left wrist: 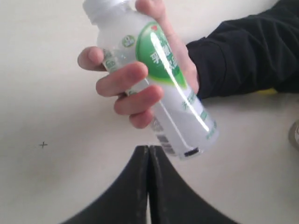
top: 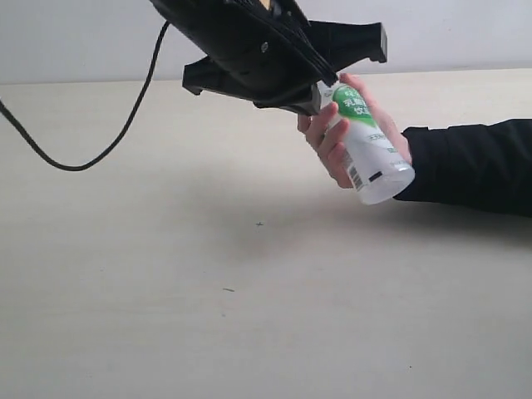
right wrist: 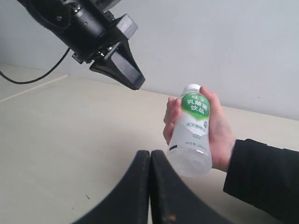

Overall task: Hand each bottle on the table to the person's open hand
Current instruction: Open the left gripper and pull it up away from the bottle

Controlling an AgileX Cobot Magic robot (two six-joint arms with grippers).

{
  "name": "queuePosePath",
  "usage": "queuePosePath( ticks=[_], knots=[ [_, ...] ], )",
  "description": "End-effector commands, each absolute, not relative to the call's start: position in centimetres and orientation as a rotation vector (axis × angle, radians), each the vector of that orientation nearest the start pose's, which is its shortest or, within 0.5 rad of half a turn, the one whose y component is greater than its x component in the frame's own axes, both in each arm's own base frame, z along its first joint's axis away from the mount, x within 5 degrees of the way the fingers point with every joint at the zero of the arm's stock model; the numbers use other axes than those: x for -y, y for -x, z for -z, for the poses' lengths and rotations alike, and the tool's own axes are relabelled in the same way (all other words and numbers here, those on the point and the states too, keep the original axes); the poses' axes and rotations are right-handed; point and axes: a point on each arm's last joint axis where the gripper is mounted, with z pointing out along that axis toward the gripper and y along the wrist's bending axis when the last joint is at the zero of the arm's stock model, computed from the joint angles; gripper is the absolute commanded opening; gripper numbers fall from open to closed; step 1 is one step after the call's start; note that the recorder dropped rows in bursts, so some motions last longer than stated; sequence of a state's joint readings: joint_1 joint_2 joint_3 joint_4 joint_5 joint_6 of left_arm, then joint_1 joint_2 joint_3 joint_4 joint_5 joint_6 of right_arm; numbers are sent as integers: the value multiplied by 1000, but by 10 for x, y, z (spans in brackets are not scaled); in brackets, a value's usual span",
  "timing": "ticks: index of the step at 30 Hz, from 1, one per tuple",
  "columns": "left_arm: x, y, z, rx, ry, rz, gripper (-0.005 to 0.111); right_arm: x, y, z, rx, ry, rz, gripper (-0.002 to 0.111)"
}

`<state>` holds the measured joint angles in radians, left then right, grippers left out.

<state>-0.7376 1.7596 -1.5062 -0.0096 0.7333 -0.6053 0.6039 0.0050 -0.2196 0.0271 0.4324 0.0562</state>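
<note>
Bottle (top: 366, 150): white cap, green mark on the label; it sits in the person's hand (top: 326, 145), tilted, cap end up and to the left, base down toward the right.
Hand: it reaches in from the right on a black sleeve (top: 474, 166), fingers wrapped round the bottle's middle, thumb behind. The whole weight looks to be on the hand, and the bottle appears lifted off the counter (top: 166, 291).
Why held so: I take it the grip round the label is the receiving grip of a handover. The tilt suits a bottle that came in from above and the left.
Left end effector (top: 309, 101): jaws pressed together with nothing between them. It hangs over the far middle of the counter, tip aimed down to the right.
Bottle to left end effector: just right of and below the tip, cap end nearest. The right wrist view shows open air between tip and cap, so near but not touching.
Right end effector (right wrist: 150, 153): jaws pressed together and empty, on the near side and well apart from the bottle, which lies beyond it, to the right.
Stage, as I judge it: this bottle looks delivered.
Other bottles: I cannot make out any for sure. A yellow sliver (left wrist: 266, 91) by the sleeve is too small to name.
</note>
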Motion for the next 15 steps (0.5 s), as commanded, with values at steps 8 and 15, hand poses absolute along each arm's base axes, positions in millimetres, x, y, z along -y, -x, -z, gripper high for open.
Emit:
queuePosePath(
  ticks=[8,15],
  knots=[
    [233,-221,-316,-2270,-485,640,0,-24,-33,-247,-1656,452,-520,0],
    [187,-151,-354,-1872,-490,876,0,-24,-33,-247,-1656,452,-520,0]
  ],
)
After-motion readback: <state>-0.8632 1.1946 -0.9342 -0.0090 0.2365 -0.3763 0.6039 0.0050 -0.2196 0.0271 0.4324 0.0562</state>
